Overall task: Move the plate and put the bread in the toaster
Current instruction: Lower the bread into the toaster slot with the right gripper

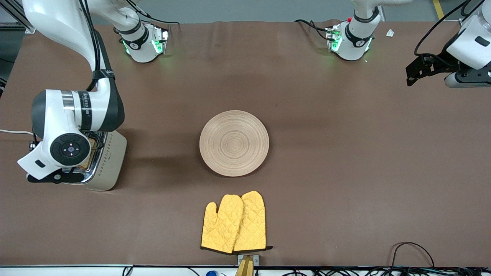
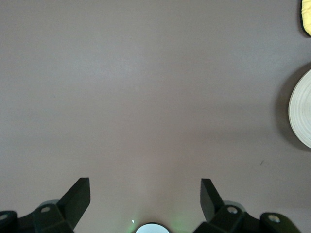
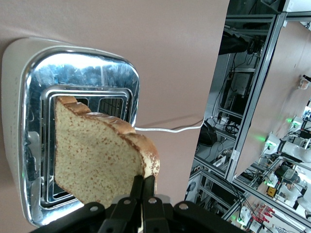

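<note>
The cream toaster (image 1: 111, 161) stands at the right arm's end of the table, its chrome top (image 3: 82, 73) showing two slots. My right gripper (image 3: 144, 178) is shut on the crust edge of the bread slice (image 3: 97, 160) and holds it tilted over the toaster, with the slice's lower part at a slot. In the front view the right wrist hides most of the bread (image 1: 91, 152). The wooden plate (image 1: 234, 143) lies at the table's middle with nothing on it, and its edge shows in the left wrist view (image 2: 301, 116). My left gripper (image 2: 145, 182) is open and empty, waiting over bare table at the left arm's end (image 1: 416, 71).
A pair of yellow oven mitts (image 1: 234, 224) lies nearer to the front camera than the plate; a corner shows in the left wrist view (image 2: 306, 17). The toaster's white cord (image 1: 11, 132) runs off the table edge. Cables lie along the front edge.
</note>
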